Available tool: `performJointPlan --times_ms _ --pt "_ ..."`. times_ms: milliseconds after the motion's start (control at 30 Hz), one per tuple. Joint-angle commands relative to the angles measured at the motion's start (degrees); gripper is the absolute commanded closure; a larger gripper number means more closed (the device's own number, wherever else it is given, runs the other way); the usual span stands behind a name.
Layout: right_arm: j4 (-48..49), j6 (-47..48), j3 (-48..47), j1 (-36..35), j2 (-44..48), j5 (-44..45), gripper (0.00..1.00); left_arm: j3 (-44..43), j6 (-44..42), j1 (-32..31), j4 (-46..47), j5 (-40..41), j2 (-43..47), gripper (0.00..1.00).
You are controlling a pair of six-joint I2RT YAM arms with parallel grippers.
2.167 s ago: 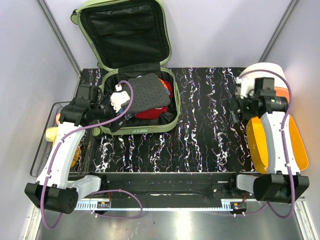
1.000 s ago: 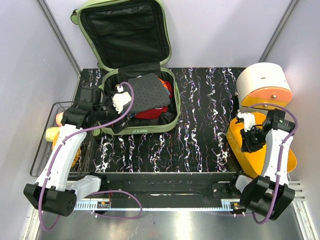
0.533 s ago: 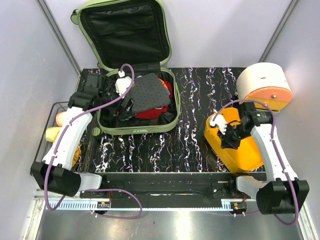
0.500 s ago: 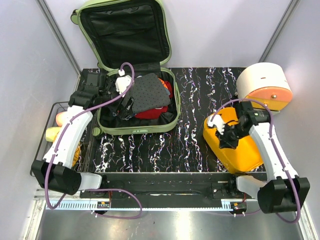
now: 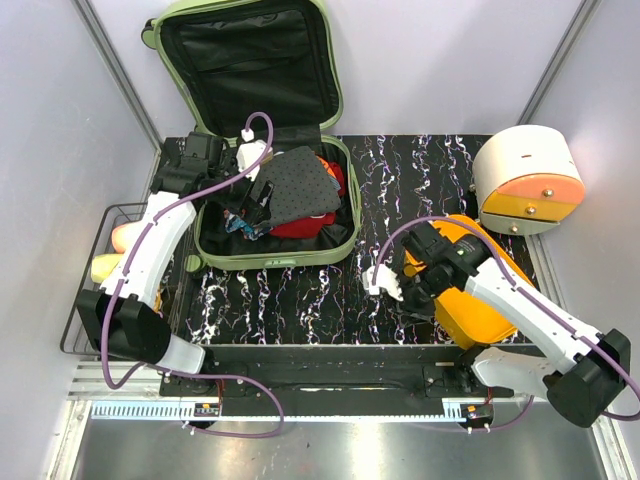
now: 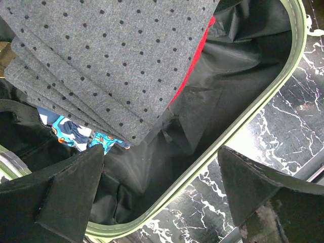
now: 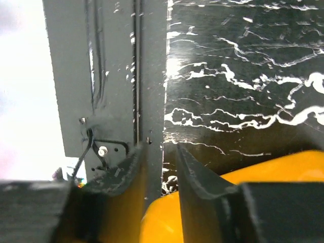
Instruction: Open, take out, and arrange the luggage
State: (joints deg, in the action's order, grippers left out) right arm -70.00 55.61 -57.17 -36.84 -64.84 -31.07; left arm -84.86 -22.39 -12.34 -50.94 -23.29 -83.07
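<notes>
A smooth, pale-green hard shell is seen on the luggage (image 5: 276,262), lined with black fabric (image 6: 228,86) of slight sheen. The grey dotted cloth (image 6: 111,55) inside looks matt and felt-like. The table (image 5: 400,180) is finished in glossy black marbling, the tray (image 7: 298,169) is moulded in shiny plastic, and the basket (image 5: 85,300) is made of thin metal wire.

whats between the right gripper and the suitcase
Only bare black marbled tabletop lies between the right gripper and the suitcase. The top view shows that stretch with nothing resting on it.
</notes>
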Motion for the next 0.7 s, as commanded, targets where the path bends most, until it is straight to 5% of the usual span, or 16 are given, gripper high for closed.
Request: performJointPlan --times_ms 0,133,333,500,667 --pt "8.02 -15.85 -3.47 -0.69 -0.81 9.75 0.53 -2.94 1.83 -0.06 1.72 1.14 0.54 0.01" --pt "11.37 -31.14 -6.11 -0.25 0.85 21.03 0.25 -2.51 2.27 -0.05 1.72 1.05 0.98 0.01" --pt "12.78 -35.58 -3.66 6.13 0.77 33.44 0.2 -2.06 2.79 -0.14 3.21 1.05 1.59 0.01" --pt "14.97 -33.03 -1.19 10.21 -6.43 31.25 0.23 -2.59 2.97 -0.14 3.83 1.32 1.15 0.01" --pt "16.47 -28.02 -0.84 10.38 -10.66 24.67 0.53 -2.42 2.36 -0.05 3.57 2.28 1.59 0.01"
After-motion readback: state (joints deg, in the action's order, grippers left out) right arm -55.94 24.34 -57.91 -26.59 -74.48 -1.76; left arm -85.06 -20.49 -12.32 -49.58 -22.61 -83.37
